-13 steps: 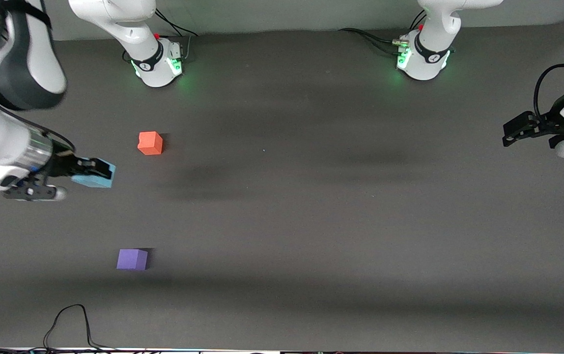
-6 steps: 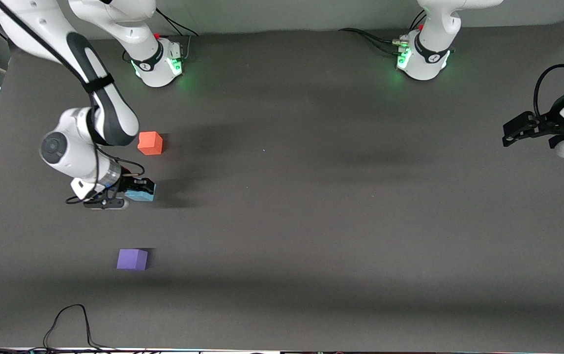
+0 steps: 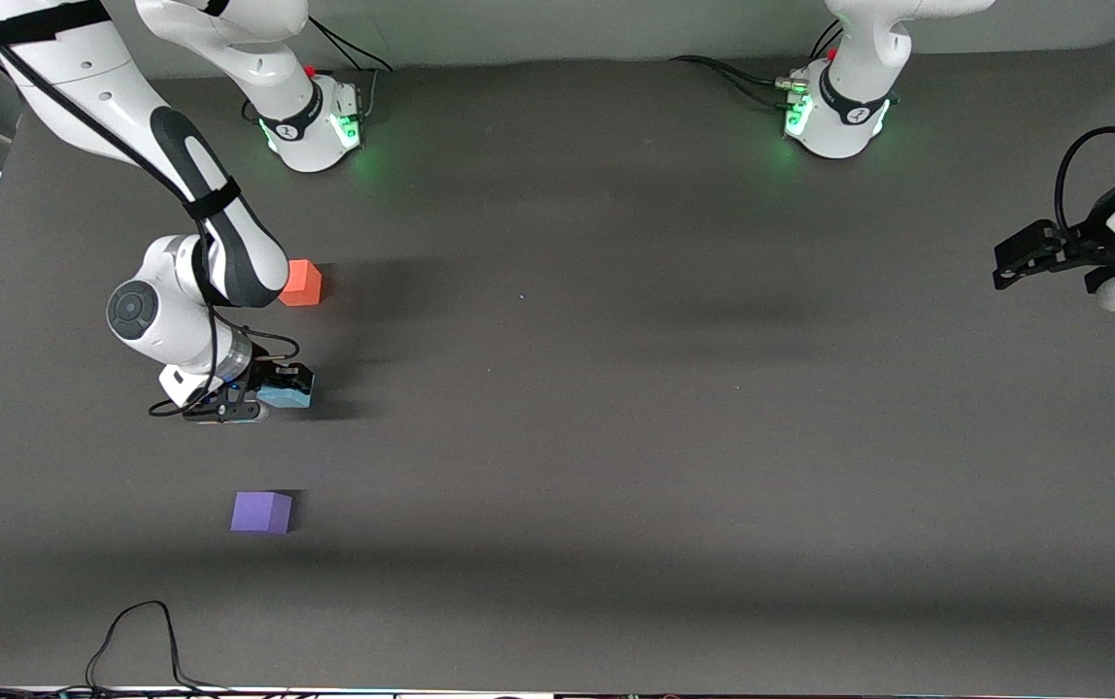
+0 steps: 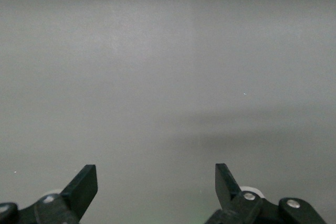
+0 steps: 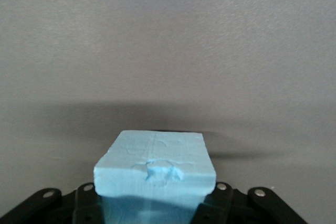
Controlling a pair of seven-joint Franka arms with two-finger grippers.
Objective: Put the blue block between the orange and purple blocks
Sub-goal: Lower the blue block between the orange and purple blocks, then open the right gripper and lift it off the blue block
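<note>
Blue block (image 3: 286, 393) sits clamped between the fingers of the right gripper (image 3: 278, 386), low over the table (image 3: 616, 388) at the right arm's end. In the front view it lies on the stretch between the two other cubes: the orange block (image 3: 305, 282) farther from the front camera, the purple block (image 3: 261, 512) nearer to it. The frames do not settle whether the blue block touches the table surface. In the right wrist view the blue block (image 5: 156, 170) fills the space between the gripper's black finger mounts, its upper face dented near the edge, a shadow under it on the mat.

Orange block: resting on the table, partly covered in the front view by the right arm's forearm link (image 3: 227, 243), which crosses over its edge. Purple block: resting on the table, apart from the gripper, fully exposed. No object lies on the table between the blue block and either neighbour.

Left gripper (image 3: 1019, 254) waits over the left arm's end of the table, well apart from all three blocks, its fingers (image 4: 81, 187) spread wide with only bare mat between them.

A black cable (image 3: 135, 636) loops onto the table edge nearest the front camera, near the purple block but not touching it.
</note>
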